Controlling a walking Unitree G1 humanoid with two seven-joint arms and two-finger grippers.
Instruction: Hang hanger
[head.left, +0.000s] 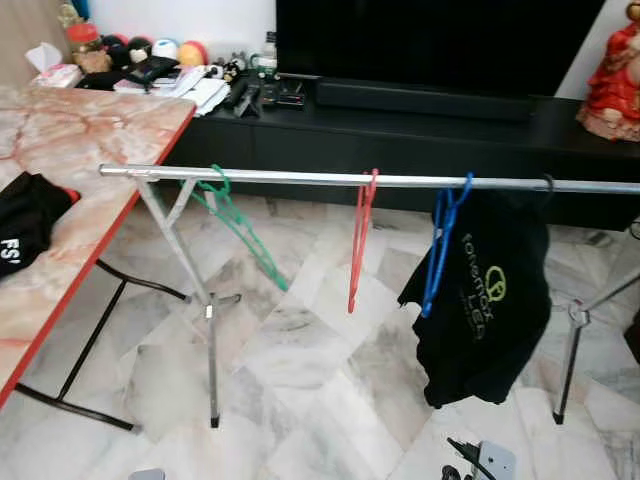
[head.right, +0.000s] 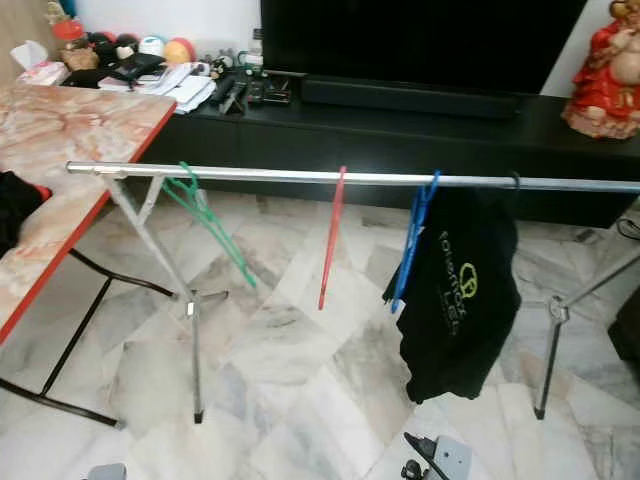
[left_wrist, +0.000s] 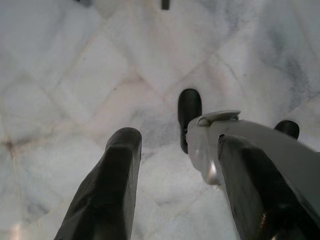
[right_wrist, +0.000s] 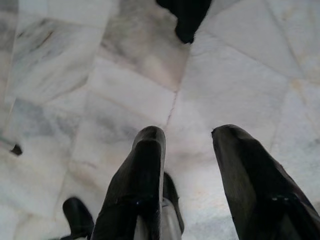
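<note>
Both arms are low and moving, which is why each wrist camera looks straight down at the marble floor (head.left: 300, 370): the left gripper (left_wrist: 172, 175) has its jaws spread with nothing between them but tile, and the right gripper (right_wrist: 192, 170) likewise stands with its jaws apart and empty. Well ahead of and above both sets of jaws runs the metal rail (head.left: 330, 179) of a drying rack, where the hangers already sit hooked so they dangle free: a green hanger (head.left: 240, 225) swung out at a slant near the rack's left leg, a red hanger (head.left: 360, 240) near the middle, and a blue hanger (head.left: 440, 245) just beside a black shirt (head.left: 490, 300) draped from the same rail. Off to the left, a dark garment (head.left: 25, 230) lies on the marble counter (head.left: 90, 140). With nothing held, the hanging looks done, or a further hanger must yet be fetched.
</note>
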